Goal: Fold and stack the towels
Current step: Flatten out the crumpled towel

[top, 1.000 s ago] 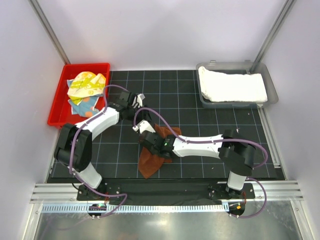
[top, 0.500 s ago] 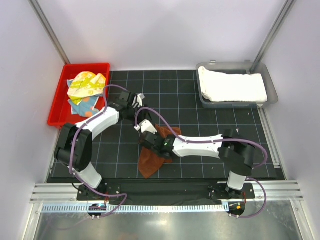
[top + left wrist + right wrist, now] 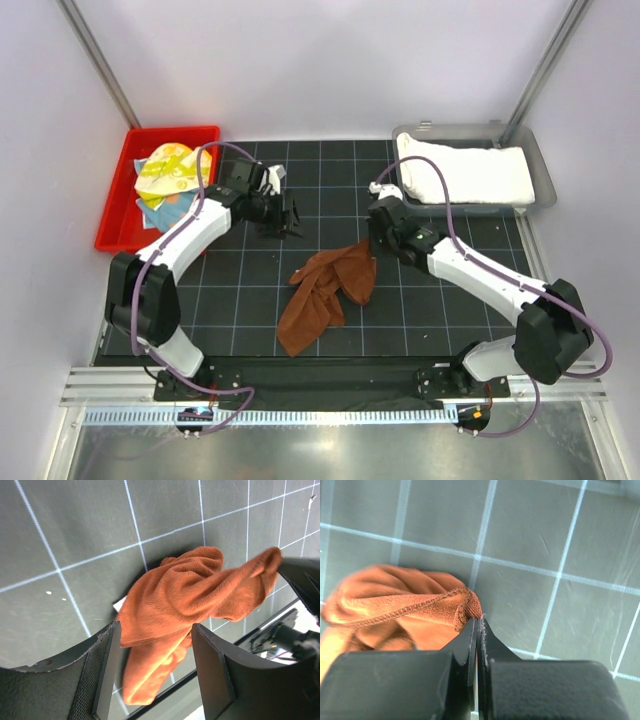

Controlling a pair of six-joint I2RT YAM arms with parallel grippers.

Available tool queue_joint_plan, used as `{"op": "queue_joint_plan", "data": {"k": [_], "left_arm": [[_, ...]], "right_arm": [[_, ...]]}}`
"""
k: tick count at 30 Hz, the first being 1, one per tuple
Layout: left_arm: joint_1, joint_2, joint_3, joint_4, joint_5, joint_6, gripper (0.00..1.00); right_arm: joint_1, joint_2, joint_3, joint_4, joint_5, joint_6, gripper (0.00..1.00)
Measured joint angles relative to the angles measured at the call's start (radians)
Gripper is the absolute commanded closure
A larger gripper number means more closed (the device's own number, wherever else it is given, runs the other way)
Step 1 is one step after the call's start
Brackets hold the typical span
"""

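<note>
The rust-brown towel (image 3: 322,292) lies crumpled on the black grid mat, and one corner (image 3: 464,604) is drawn up to the right. My right gripper (image 3: 373,243) is shut on that corner, the hem pinched at its tips (image 3: 479,621). My left gripper (image 3: 289,220) hovers open over the mat to the towel's upper left, and nothing sits between its fingers (image 3: 107,670). From the left wrist the towel (image 3: 185,590) shows below. The white towel (image 3: 465,172) lies folded in the grey tray (image 3: 545,190). The yellow towel (image 3: 172,168) and the light blue towel (image 3: 170,208) sit in the red bin (image 3: 112,225).
The red bin stands at the back left and the grey tray at the back right. The mat's front edge and a metal rail (image 3: 330,385) run along the near side. White enclosure walls close in both sides.
My right arm has swung from the left of the towel to the right, shutting on a corner and pulling it out. My left gripper has opened wider and risen slightly.
</note>
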Motion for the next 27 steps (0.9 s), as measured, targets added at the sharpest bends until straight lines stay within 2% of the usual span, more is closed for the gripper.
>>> {"op": "queue_joint_plan", "data": {"k": [3, 6, 8, 16, 23, 25, 27], "left_arm": [[0.006, -0.011, 0.022, -0.024, -0.008, 0.049, 0.38], [0.010, -0.006, 0.028, -0.034, 0.006, 0.097, 0.44], [0.010, 0.005, 0.028, -0.039, 0.038, 0.129, 0.44], [-0.003, 0.033, -0.047, -0.041, 0.086, 0.216, 0.46], [-0.076, 0.018, -0.115, -0.083, 0.032, 0.406, 0.46], [-0.113, 0.004, -0.134, -0.072, 0.013, 0.462, 0.53], [-0.140, -0.015, -0.149, -0.064, 0.000, 0.503, 0.65]], "right_arm": [[-0.071, 0.002, -0.047, -0.016, -0.069, -0.003, 0.99], [-0.130, 0.011, -0.079, -0.021, -0.123, -0.003, 0.99], [-0.157, 0.023, -0.087, -0.022, -0.150, -0.003, 0.99], [-0.182, 0.048, -0.088, -0.020, -0.211, -0.002, 0.99], [-0.199, 0.051, -0.088, -0.019, -0.227, 0.002, 0.99], [-0.210, 0.065, -0.088, -0.018, -0.231, 0.006, 0.99], [-0.225, 0.090, -0.088, -0.014, -0.240, 0.016, 0.99]]}}
